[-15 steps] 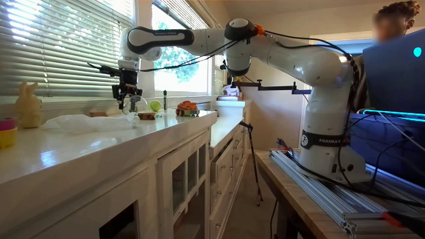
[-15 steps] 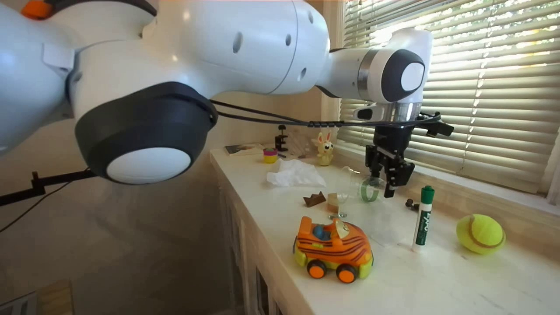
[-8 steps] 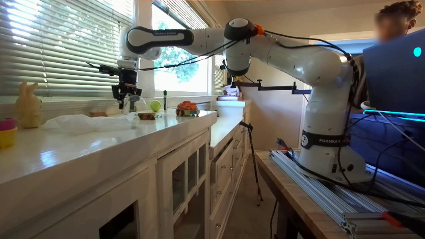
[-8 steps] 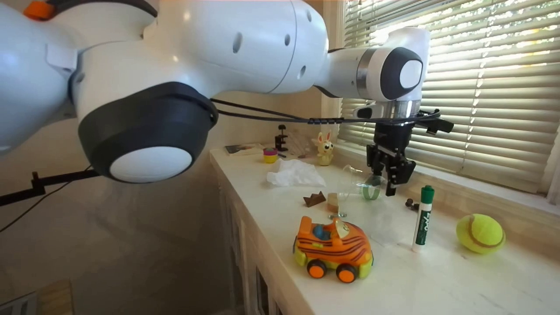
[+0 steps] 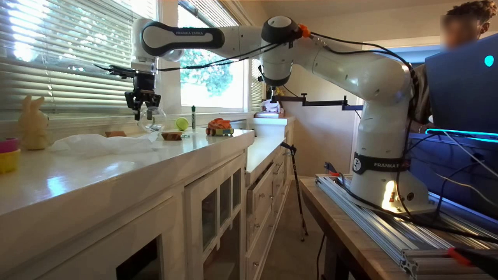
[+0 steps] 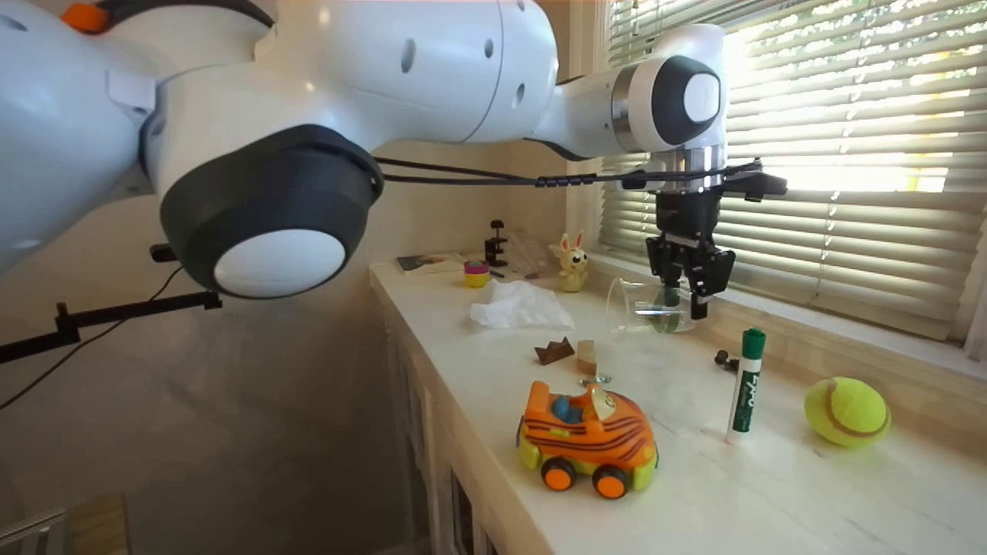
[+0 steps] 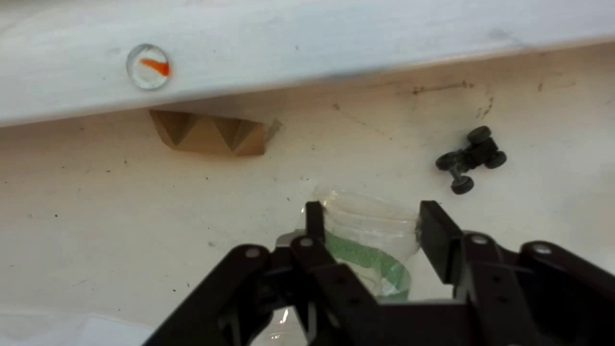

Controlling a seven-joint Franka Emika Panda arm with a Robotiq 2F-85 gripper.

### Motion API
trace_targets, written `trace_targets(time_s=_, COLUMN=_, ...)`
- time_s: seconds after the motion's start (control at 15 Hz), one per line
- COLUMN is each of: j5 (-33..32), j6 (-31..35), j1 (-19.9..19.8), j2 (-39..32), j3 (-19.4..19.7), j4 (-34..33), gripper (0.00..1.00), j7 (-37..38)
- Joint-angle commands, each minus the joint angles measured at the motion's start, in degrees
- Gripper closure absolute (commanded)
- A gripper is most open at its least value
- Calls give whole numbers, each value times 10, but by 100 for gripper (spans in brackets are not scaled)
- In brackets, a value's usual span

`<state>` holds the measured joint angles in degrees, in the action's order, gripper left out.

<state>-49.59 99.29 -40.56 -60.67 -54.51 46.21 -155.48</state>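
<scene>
Pincer [image 7: 372, 221] and clear cup [image 6: 641, 308] had risen together since the earlier frame. Jaws gripped it above the worktop [image 6: 732, 501], long axis roughly level, crossing the closing line.

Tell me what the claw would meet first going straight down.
Likely the counter: the cup, held in the claw and reaching below it, would probably touch down before the claw itself. Depth is hard to judge.

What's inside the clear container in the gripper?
A green band shows in or on the clear container; I can't tell which. In the wrist view, the gripper covers part of it.
</scene>
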Motion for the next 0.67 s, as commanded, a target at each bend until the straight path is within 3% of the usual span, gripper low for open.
trace_targets(time_s=0.0, j5=-38, j6=9, j1=27, j2=7, j3=23, j4=-21, gripper=55, j7=-10)
trace_targets(time_s=0.6, j5=-136, j6=69, j1=71, j2=33, j3=77, j4=-5, gripper=56, j7=19)
